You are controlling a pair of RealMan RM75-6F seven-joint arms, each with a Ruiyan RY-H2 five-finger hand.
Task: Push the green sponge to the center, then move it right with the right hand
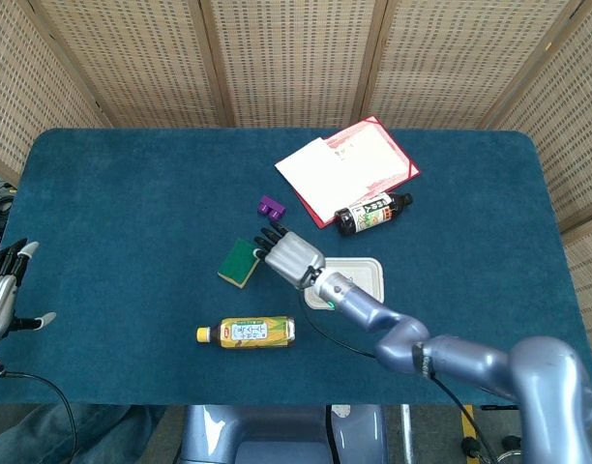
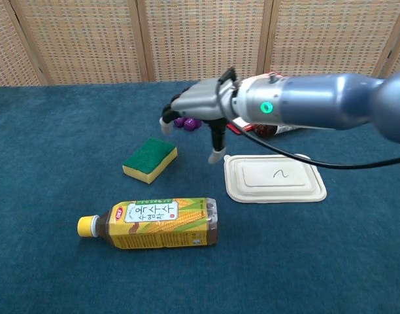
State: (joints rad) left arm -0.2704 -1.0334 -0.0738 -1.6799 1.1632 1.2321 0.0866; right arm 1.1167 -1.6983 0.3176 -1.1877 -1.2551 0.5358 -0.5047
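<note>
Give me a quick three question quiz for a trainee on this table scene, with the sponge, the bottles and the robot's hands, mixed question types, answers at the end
1. True or false: the right hand is gripping the green sponge.
2. Multiple choice: what lies nearest the table's front edge? A) the purple block B) the yellow-capped corn tea bottle C) the dark bottle
3. Fill in: the white lidded container lies to the ______ of the sponge in the chest view.

Key:
1. False. The hand hovers above the table beside the sponge, fingers apart, holding nothing.
2. B.
3. Right.
</note>
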